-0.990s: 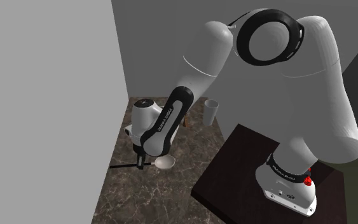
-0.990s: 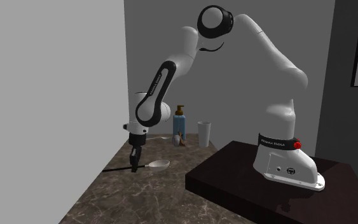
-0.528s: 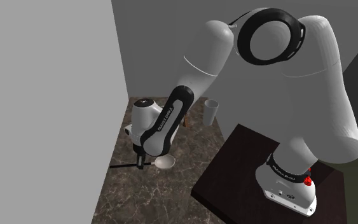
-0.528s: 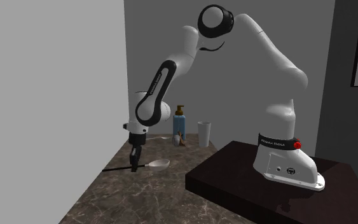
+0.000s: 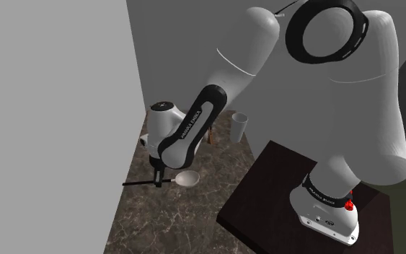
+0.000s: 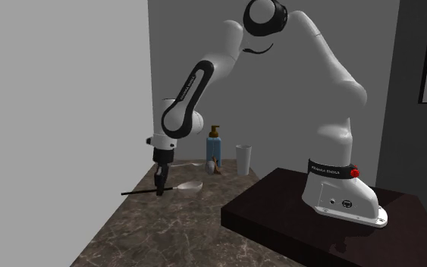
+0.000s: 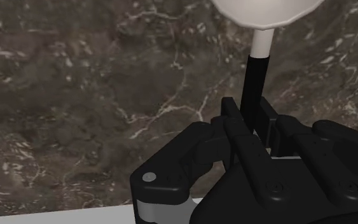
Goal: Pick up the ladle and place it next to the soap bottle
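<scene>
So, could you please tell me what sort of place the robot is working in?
Most likely a kitchen counter in a home. A dark veined countertop carries a blue pump soap bottle and a white cup, and the gripper holds a white-bowled ladle.

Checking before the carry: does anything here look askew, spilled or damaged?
Nothing stands out. The end effector clasps the ladle by its black handle and holds it roughly level. The soap bottle and cup stand upright on the counter, and nothing looks spilled.
</scene>
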